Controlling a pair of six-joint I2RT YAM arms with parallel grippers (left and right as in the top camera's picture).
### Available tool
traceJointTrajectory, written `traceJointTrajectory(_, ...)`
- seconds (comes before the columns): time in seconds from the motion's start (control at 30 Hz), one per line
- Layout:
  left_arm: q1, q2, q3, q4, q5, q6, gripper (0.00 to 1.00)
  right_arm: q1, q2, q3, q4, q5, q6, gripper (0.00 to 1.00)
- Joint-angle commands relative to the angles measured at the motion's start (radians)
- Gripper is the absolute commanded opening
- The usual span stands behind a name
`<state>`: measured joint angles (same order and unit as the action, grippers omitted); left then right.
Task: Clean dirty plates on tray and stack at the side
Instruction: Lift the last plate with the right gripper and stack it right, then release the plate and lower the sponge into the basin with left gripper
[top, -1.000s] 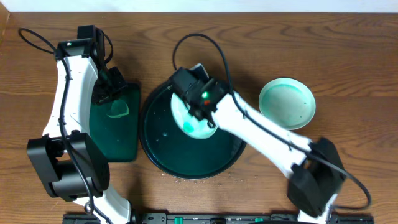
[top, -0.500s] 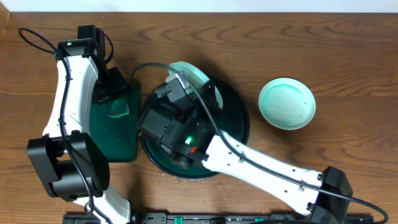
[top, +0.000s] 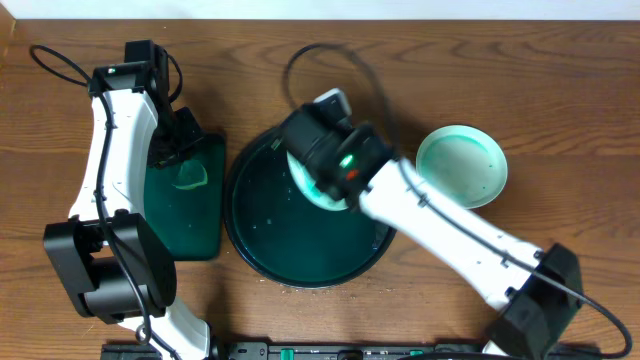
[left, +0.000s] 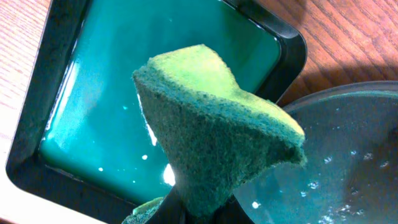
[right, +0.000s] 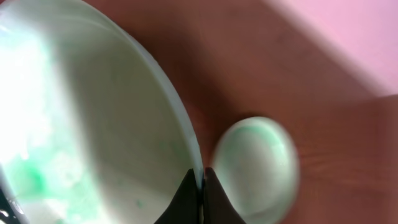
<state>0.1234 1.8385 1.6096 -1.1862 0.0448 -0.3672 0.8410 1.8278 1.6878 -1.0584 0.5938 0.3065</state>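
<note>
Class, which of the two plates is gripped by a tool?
The green-smeared plate over the black tray, its rim pinched by the right tool. The other plate lies free on the table, right of the tray.

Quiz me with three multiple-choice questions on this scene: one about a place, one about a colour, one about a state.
1. Where is the free mint plate? A on the table right of the black tray; B inside that tray; C in the green tray.
2. What colour is the sponge? A pink; B green; C white.
3. The right gripper is: A open, empty; B out of view; C shut on a plate's rim.
Answers: A, it lies on wood beside the tray; B, green in the left wrist view; C, it pinches the held plate's rim.
</note>
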Motion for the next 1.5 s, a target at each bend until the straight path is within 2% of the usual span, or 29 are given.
traceJointTrajectory(0.0, 0.005, -0.023, 0.012, -0.006, -0.020, -0.008, 0.07, -0.152, -0.027, 0.013, 0.042, -0.666, -0.130, 0.01)
traceJointTrajectory(0.1, 0.004, -0.023, 0.012, -0.011, -0.020, -0.008, 0.07, -0.319, -0.039, 0.013, 0.045, -0.921, -0.148, 0.01)
traceJointTrajectory(0.2, 0.004, -0.023, 0.012, -0.014, -0.020, -0.008, 0.07, -0.460, -0.051, 0.013, 0.018, -1.018, -0.146, 0.01)
traceJointTrajectory(0.3, 0.005, -0.023, 0.012, -0.014, -0.020, -0.008, 0.07, -0.642, -0.055, 0.013, -0.075, -0.876, -0.058, 0.01)
traceJointTrajectory(0.4, 0.004, -0.023, 0.012, -0.015, -0.019, -0.009, 0.07, -0.792, -0.054, -0.009, -0.127, -0.698, -0.049, 0.01)
traceJointTrajectory(0.53, 0.004, -0.023, 0.012, -0.022, -0.019, -0.008, 0.08, -0.950, -0.054, -0.118, -0.068, -0.650, -0.054, 0.01)
traceJointTrajectory(0.67, 0.004, -0.023, 0.012, -0.021, -0.019, -0.008, 0.07, -1.001, -0.054, -0.253, 0.034, -0.658, -0.045, 0.01)
traceJointTrajectory(0.87, 0.004, -0.023, 0.012, -0.021, -0.020, -0.006, 0.07, -1.004, -0.054, -0.460, 0.199, -0.661, 0.026, 0.01)
traceJointTrajectory(0.93, 0.004, -0.023, 0.012, -0.021, -0.020, 0.012, 0.07, -1.003, -0.054, -0.473, 0.221, -0.673, 0.026, 0.09)
traceJointTrajectory(0.97, 0.004, -0.023, 0.012, -0.021, -0.020, 0.020, 0.07, -1.003, -0.054, -0.472, 0.221, -0.674, 0.026, 0.19)
traceJointTrajectory(1.0, 0.004, -0.023, 0.012, -0.021, -0.019, 0.020, 0.07, -1.003, -0.054, -0.471, 0.220, -0.673, 0.026, 0.23)
traceJointTrajectory(1.03, 0.004, -0.023, 0.012, -0.021, -0.019, 0.036, 0.07, -1.003, -0.055, -0.454, 0.203, -0.699, 0.039, 0.36)
traceJointTrajectory(1.2, 0.005, -0.023, 0.012, -0.037, -0.020, 0.121, 0.07, -0.988, -0.057, -0.281, 0.122, -0.827, 0.036, 0.44)
traceJointTrajectory(1.3, 0.005, -0.022, 0.011, -0.043, -0.020, 0.219, 0.07, -0.958, -0.057, -0.164, 0.117, -0.895, 0.011, 0.68)
traceJointTrajectory(1.4, 0.006, -0.022, -0.006, -0.036, -0.021, 0.338, 0.07, -0.914, -0.057, -0.109, 0.153, -0.916, 0.010, 0.76)
traceJointTrajectory(1.47, 0.010, -0.022, -0.033, -0.029, -0.047, 0.360, 0.07, -0.886, -0.057, -0.108, 0.177, -0.916, 0.002, 0.77)
